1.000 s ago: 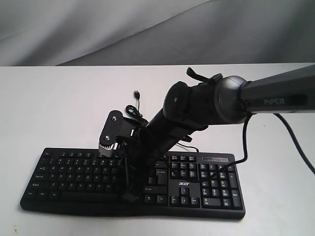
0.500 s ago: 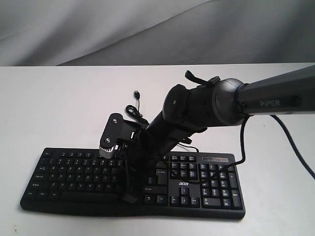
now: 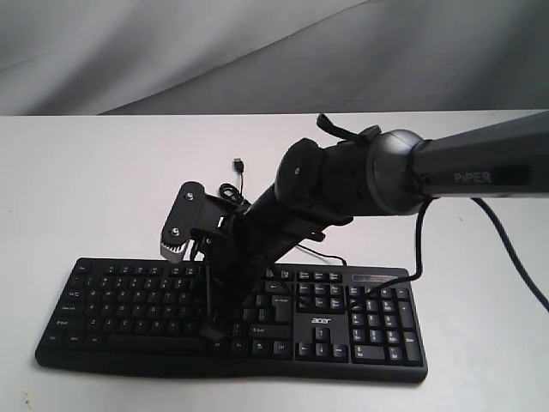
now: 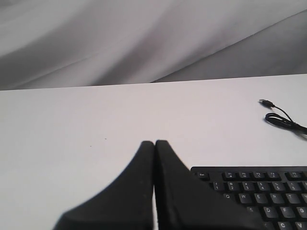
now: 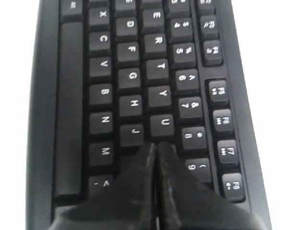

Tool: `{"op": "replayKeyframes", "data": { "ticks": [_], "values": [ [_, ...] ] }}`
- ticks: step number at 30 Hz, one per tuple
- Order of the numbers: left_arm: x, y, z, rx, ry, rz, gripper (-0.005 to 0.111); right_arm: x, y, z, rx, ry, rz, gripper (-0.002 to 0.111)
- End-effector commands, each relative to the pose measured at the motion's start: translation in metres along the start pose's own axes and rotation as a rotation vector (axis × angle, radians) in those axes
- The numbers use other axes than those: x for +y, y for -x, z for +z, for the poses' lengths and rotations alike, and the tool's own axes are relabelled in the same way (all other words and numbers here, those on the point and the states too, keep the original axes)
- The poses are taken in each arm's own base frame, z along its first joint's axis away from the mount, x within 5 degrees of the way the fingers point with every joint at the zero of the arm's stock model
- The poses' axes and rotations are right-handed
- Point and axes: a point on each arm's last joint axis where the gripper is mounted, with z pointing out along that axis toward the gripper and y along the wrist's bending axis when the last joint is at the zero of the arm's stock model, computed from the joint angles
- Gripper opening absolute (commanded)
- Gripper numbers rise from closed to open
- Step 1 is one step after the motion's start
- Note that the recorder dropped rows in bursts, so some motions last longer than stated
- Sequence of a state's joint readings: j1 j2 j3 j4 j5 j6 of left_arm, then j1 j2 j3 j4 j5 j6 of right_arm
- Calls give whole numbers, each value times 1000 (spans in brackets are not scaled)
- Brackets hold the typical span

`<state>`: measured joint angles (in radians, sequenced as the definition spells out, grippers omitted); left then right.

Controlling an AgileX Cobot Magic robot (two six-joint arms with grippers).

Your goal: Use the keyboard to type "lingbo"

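Observation:
The black keyboard (image 3: 129, 300) lies along the front of the white table, with its number pad and "acer" logo (image 3: 320, 321) at the right. My right gripper (image 3: 211, 331) reaches across from the right and points steeply down onto the middle letter keys. In the right wrist view the right gripper (image 5: 156, 143) is shut and empty, its tips just below the J key (image 5: 132, 133) and U key (image 5: 162, 123), covering the keys beside them. My left gripper (image 4: 154, 142) is shut and empty over bare table beside the keyboard's Esc corner (image 4: 201, 175). It does not show in the exterior view.
The keyboard's thin USB cable (image 3: 232, 193) lies coiled on the table (image 3: 86, 189) behind the keyboard, its plug (image 4: 265, 102) loose. The right arm's own black cable (image 3: 422, 249) hangs over the number pad. A grey cloth backdrop (image 3: 171, 51) closes off the far side.
The right gripper has shifted left along the keyboard by about a key or two, and its wrist has moved left and slightly up. The keyboard has not moved.

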<state>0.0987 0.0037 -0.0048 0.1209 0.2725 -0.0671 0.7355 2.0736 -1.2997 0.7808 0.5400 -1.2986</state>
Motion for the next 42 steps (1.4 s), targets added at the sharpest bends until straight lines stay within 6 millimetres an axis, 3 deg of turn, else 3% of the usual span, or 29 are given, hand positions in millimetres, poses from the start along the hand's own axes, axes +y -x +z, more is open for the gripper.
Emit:
{"op": "replayKeyframes", "data": {
  "ticks": [1, 7, 42],
  "values": [
    [0, -1, 0, -5, -1, -6, 1, -3, 4, 1, -28, -42, 3, 0],
    [0, -1, 0, -5, -1, -6, 1, -6, 3, 10, -40, -80, 29, 0],
    [0, -1, 0, -5, -1, -6, 1, 0, 4, 11, -38, -45, 7, 0]
  ]
}}
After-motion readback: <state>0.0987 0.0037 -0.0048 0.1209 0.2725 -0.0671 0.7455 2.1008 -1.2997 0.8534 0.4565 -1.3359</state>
